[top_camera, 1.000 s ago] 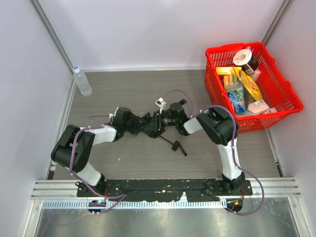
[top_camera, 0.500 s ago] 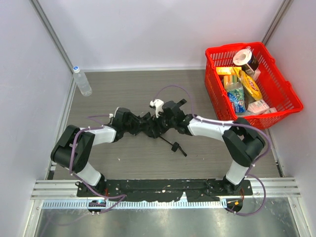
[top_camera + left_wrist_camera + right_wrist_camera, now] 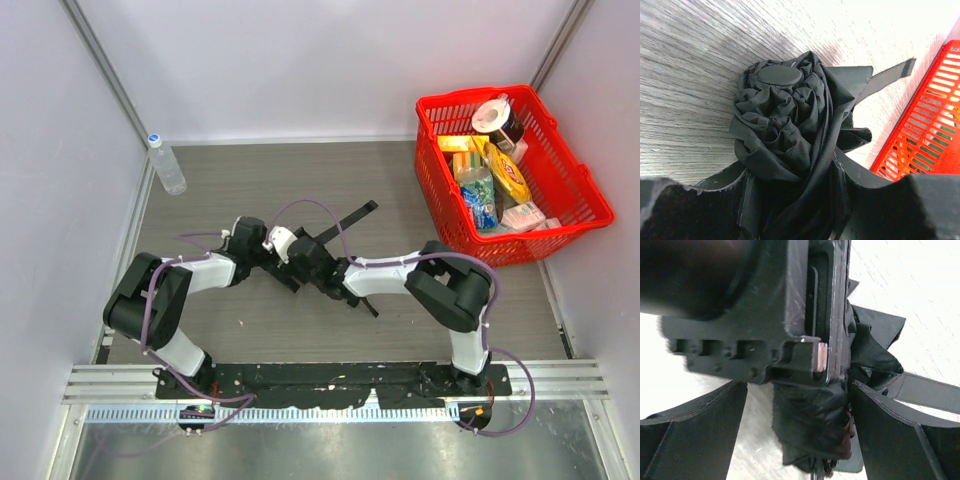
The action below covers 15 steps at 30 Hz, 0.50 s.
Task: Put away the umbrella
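Left wrist view: left tool clenched on the bundled black umbrella, mid-worktop, near the red basket. Right tool spread wide, straddling the bundle, gripping nothing.

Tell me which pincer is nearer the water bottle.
Left. The left pincer, shut on the umbrella, sits right of the water bottle; the right pincer, open, lies just farther right.

Right fingers have opened and turned at the umbrella.
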Motion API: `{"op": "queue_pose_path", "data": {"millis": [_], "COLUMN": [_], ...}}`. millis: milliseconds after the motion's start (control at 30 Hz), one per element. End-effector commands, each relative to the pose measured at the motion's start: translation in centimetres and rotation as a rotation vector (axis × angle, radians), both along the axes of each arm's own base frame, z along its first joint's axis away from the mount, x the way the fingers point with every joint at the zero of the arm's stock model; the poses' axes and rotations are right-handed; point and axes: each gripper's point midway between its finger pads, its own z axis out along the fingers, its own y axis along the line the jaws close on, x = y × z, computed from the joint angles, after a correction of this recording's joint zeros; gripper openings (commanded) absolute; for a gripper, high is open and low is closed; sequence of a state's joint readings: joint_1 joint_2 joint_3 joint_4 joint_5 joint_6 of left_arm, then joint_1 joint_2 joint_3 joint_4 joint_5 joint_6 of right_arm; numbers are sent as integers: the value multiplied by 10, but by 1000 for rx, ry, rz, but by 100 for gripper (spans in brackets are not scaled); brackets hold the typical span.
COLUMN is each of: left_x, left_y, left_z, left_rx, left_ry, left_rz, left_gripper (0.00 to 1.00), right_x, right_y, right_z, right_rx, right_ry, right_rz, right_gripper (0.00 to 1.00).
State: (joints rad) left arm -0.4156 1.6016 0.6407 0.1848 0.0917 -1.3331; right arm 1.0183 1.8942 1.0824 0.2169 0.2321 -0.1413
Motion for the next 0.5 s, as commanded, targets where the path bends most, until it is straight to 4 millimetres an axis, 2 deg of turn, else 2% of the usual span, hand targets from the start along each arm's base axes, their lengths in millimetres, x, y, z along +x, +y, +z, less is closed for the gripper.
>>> {"op": "queue_pose_path", "data": {"millis": [0, 100, 167, 233, 267, 300, 333, 367, 433, 467], "left_x": [-87, -88, -88, -88, -86, -84, -83, -80, -73, -70], "left_y": [46, 47, 46, 46, 46, 45, 45, 44, 42, 41], "left_z": [-82, -82, -80, -79, -77, -74, -71, -67, -59, -56], "left_rx": [243, 244, 241, 239, 238, 234, 236, 234, 229, 224], "left_ry": [358, 356, 352, 351, 342, 328, 319, 300, 258, 240], "left_rz": [-44, -43, -46, -45, -43, -45, -47, -53, -60, -63], "left_gripper": [0, 0, 0, 0, 0, 0, 0, 0, 0, 4], "right_x": [31, 39, 41, 36, 31, 27, 22, 17, 3, -5], "right_y": [4, -6, -13, -13, -10, -12, -11, -14, -15, -11], "right_z": [10, 0, -13, -28, -36, -44, -50, -58, -69, -70], "right_rx": [-42, -119, -162, -170, -160, -164, -141, -134, -68, -2], "right_ry": [-158, -197, -187, -147, -116, -91, -55, -31, 41, 97], "right_rz": [-63, -110, -132, -110, -89, -86, -86, -83, -57, -27], "right_gripper": [86, 84, 75, 49, 33, 27, 9, 1, 1, 1]}}
